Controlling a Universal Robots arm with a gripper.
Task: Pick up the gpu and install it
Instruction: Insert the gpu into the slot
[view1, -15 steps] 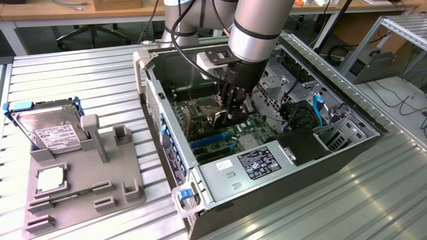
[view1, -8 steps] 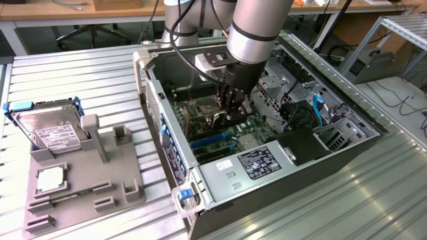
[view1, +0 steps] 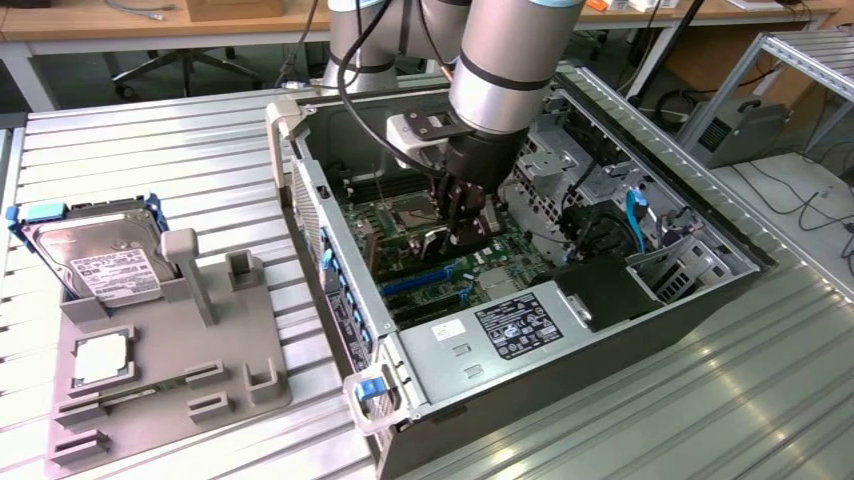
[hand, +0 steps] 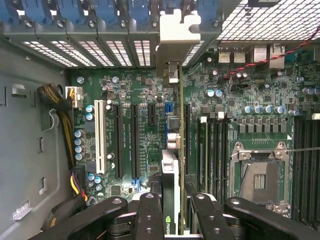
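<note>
Clamping the gpu (hand: 170, 187) edge-on, the tool (hand: 175, 216) hides its held end.

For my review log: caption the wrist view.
Claw grips the gpu edge-on over the motherboard, its silver bracket near the case wall.

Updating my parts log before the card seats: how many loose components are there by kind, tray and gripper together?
gpu, in the gripper: 1
hard drive, on the tray: 1
CPU, on the tray: 1
RAM stick, on the tray: 1
Total: 4
</note>
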